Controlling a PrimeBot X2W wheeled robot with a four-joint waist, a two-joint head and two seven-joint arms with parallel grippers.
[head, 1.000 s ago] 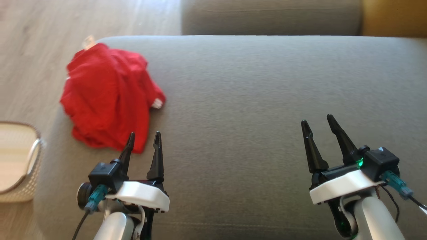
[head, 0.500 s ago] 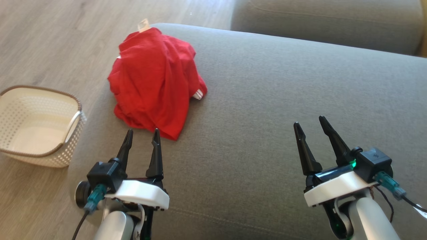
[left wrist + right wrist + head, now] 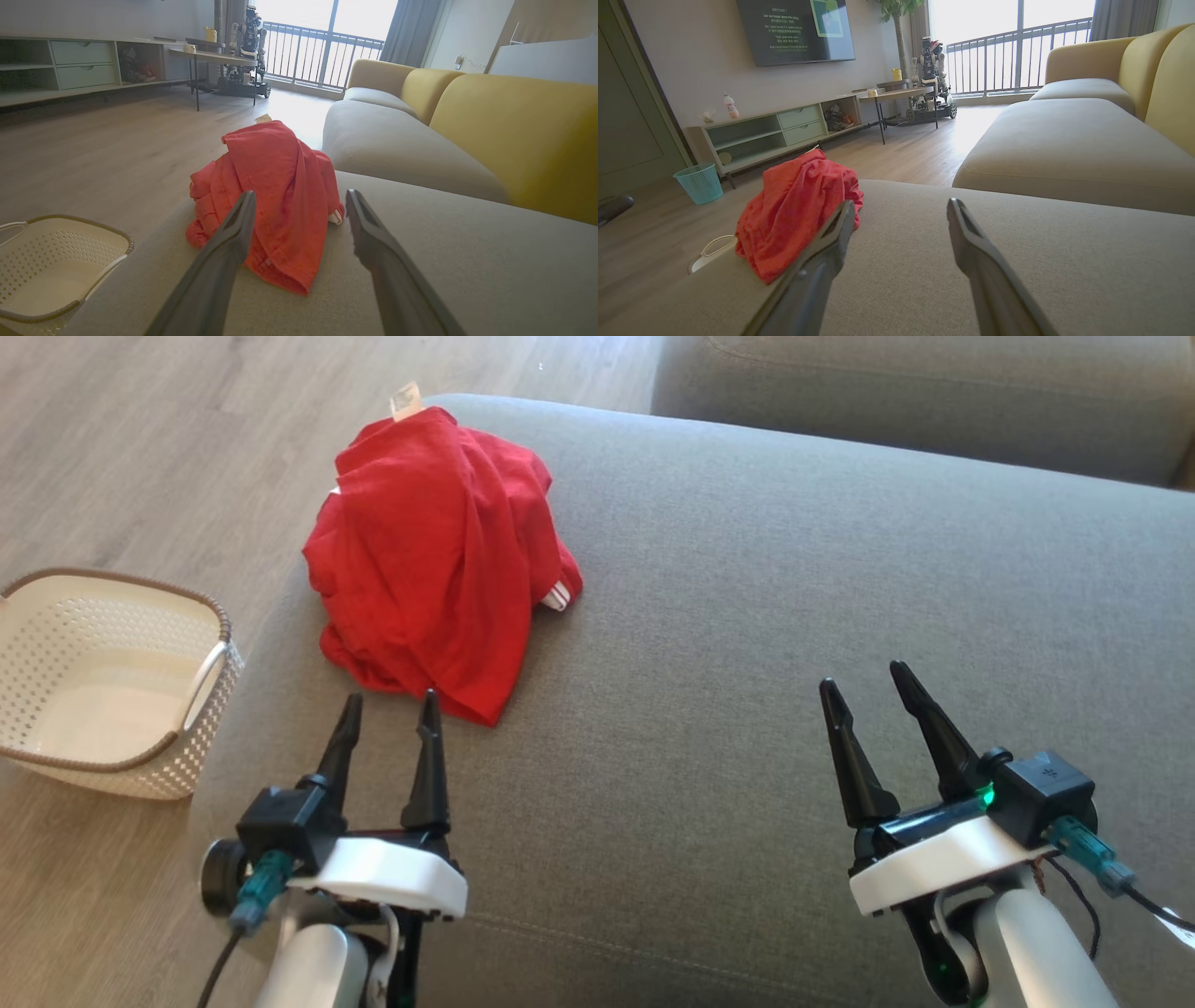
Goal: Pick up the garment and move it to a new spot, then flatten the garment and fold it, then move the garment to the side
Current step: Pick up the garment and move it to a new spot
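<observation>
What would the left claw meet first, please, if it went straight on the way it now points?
Most likely the garment: its near hem lies just past the open left claw, and the left wrist view shows it dead ahead. The claw's height above the sofa is unclear.

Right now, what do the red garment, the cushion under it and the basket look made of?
Red garment: thin matte cloth, probably cotton; soft creases.
Cushion: grey woven upholstery, fine visible weave.
Basket: cream plastic, likely; moulded perforations, brown rim.
</observation>
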